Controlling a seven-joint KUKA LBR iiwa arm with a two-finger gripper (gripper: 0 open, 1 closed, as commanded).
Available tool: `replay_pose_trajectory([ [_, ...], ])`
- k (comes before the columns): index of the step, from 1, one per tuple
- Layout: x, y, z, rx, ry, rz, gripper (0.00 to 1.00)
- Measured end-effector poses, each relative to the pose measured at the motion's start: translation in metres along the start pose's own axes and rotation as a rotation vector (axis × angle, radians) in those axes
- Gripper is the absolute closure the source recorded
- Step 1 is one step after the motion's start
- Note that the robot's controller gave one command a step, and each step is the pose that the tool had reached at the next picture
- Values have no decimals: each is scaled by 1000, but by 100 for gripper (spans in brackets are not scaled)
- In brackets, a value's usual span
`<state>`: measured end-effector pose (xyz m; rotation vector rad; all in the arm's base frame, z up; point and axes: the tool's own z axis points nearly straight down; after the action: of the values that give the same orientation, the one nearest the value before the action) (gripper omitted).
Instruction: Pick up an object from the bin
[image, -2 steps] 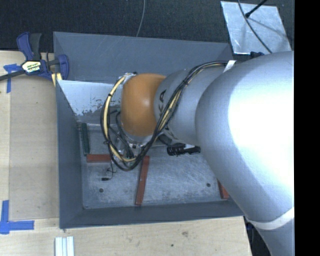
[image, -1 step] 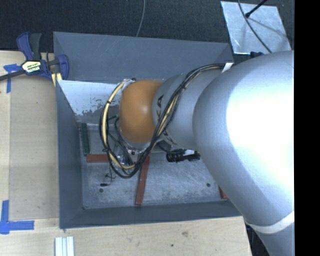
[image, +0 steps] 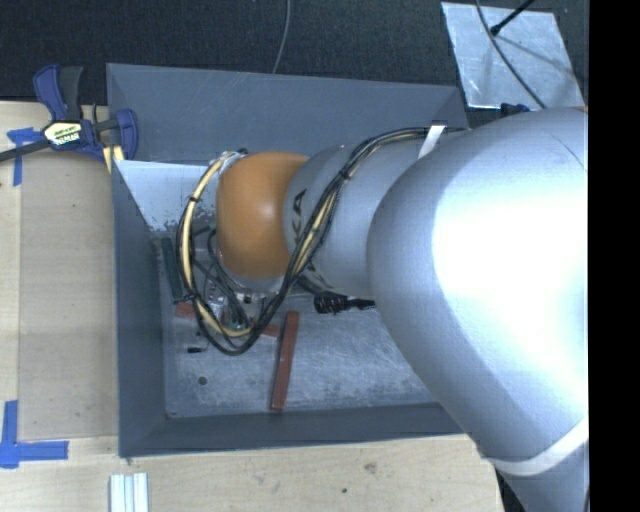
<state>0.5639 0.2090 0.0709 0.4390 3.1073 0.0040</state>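
While my arm (image: 470, 270) comes in from the right of the frame and reaches across the grey bin (image: 140, 330) toward the left, my wrist hangs low over the bin's floor, left of centre. The orange cover (image: 255, 215) on my wrist and the loops of yellow and black cable (image: 195, 250) around it sit over my claw (image: 228, 312). From here I cannot tell whether the claw is apart or together, nor whether anything is in it. What I can see of it is a dark bit of metalwork under the cover, down near the floor in the left half of the bin.

Nearest to it lies a reddish-brown stick (image: 283, 362), long and thin, flat on the floor in the lower middle of the frame. It runs almost up and down the picture, leaning a little to the right at its top. Its top end is just beside the cable loop below my wrist; whether the two touch I cannot tell.

Left of the claw a small reddish piece (image: 186, 311) peeks out by the cables, and just below that a small dark bit (image: 195, 348) lies on the floor. A tiny dark speck (image: 203, 380) lies lower still, toward the bin's lower left corner. The stick lies apart from these small pieces.
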Motion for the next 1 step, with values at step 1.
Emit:
replay_pose_trajectory([
  [1,0,0,0,0,0,0,100],
])
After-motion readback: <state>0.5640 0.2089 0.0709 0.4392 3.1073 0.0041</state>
